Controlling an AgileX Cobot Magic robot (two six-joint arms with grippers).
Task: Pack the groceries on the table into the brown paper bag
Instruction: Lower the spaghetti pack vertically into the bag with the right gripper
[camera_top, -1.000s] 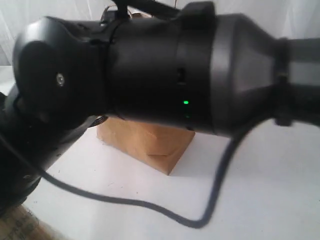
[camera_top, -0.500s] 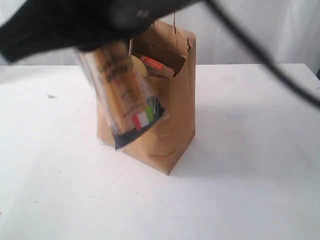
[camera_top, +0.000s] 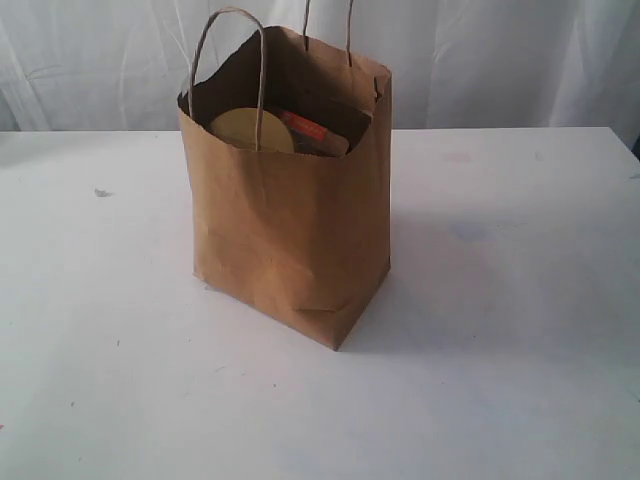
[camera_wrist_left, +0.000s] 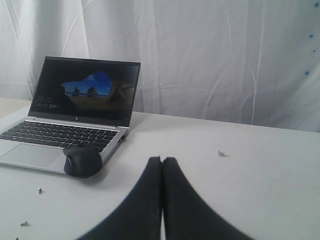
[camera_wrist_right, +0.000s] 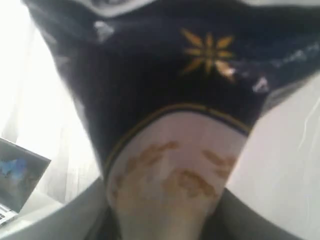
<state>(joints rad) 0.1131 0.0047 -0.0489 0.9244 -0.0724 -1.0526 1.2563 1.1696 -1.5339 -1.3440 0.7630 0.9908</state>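
The brown paper bag (camera_top: 290, 230) stands upright on the white table (camera_top: 500, 330), mouth open. Inside it show the gold lid of the glass jar (camera_top: 240, 132) and the orange-labelled pouch (camera_top: 315, 133). Neither arm appears in the exterior view. My right gripper (camera_wrist_right: 165, 220) is shut on the long spaghetti pack (camera_wrist_right: 170, 150), whose dark blue end with a gold star fills the right wrist view. My left gripper (camera_wrist_left: 161, 161) is shut with nothing in it, well above the table and away from the bag.
An open laptop (camera_wrist_left: 75, 115) and a black mouse (camera_wrist_left: 81, 160) lie on the table beyond the left gripper. A small scrap (camera_wrist_left: 221, 154) lies to one side. The laptop (camera_wrist_right: 20, 180) also shows in the right wrist view. White curtains hang behind.
The right arm first blocked the exterior camera, then carried the spaghetti pack across the front of the bag. Now both are out of that view and the bag stands unobstructed.
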